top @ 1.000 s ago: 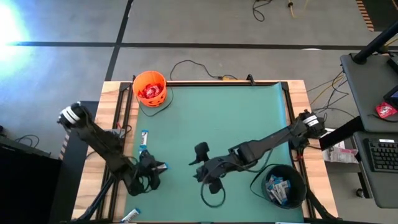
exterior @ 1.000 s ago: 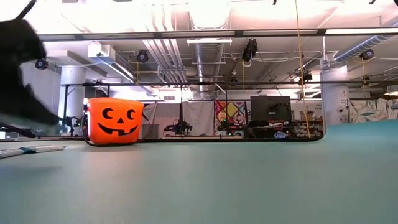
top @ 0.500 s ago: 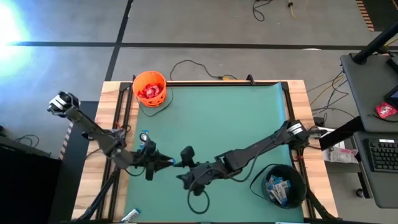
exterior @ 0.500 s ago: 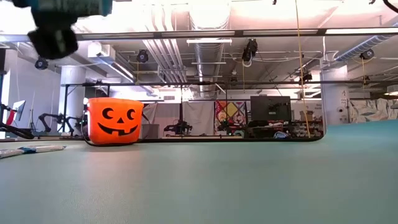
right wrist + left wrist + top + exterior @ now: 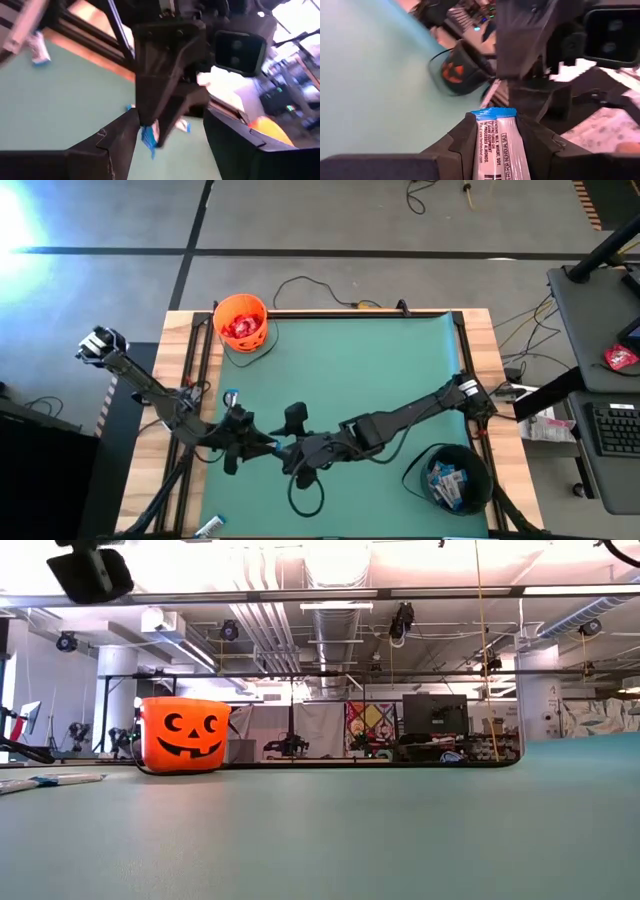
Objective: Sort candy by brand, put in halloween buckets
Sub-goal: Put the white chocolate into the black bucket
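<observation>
Our left end effector (image 5: 492,135), clamped on a blue-and-white bar (image 5: 496,142), has now met the right end effector (image 5: 167,127) (fingers apart): we expect a handover.

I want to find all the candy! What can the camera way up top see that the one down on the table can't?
Only the top camera shows the black bucket with blue bars inside, the red candy in the orange bucket, and both arms meeting mid-table. There the left claw holds a blue bar toward the right claw.

Only the table camera shows the pumpkin face and the room behind.

Both show the orange bucket, the green mat and at least one loose blue bar on it.
</observation>
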Action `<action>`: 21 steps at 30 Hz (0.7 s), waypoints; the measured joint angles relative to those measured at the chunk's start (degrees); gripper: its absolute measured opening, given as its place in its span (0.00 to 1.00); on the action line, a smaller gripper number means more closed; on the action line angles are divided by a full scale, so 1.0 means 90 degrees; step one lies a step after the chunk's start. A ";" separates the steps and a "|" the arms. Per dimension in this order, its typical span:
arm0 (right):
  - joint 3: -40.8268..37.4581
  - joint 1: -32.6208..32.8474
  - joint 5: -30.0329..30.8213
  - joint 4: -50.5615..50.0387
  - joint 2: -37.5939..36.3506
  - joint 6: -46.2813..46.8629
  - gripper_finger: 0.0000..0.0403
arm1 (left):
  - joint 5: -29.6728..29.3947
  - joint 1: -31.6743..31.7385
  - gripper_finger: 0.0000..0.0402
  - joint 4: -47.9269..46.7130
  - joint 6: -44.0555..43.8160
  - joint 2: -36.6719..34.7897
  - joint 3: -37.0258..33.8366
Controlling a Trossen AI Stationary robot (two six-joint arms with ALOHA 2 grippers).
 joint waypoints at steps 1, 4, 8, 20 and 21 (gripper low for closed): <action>0.0004 -0.0019 -0.0125 0.0119 -0.0002 -0.0049 0.54 | 0.0022 -0.0006 0.26 0.0159 0.0124 0.0004 0.0000; -0.0006 -0.0061 -0.0205 0.0358 -0.0002 -0.0166 0.51 | 0.0030 0.0000 0.26 0.0590 0.0357 -0.0018 0.0005; -0.0010 -0.0080 -0.0212 0.0563 -0.0002 -0.0279 0.42 | 0.0022 0.0002 0.26 0.1048 0.0609 -0.0008 0.0014; -0.0008 -0.0080 -0.0188 0.0916 -0.0032 -0.0265 0.14 | -0.0006 0.0002 0.28 0.0619 0.1191 -0.0022 0.0454; 0.0010 -0.0080 -0.0201 0.0890 -0.0033 -0.0184 0.13 | -0.0047 0.0000 0.29 0.0431 0.1218 -0.0056 0.0496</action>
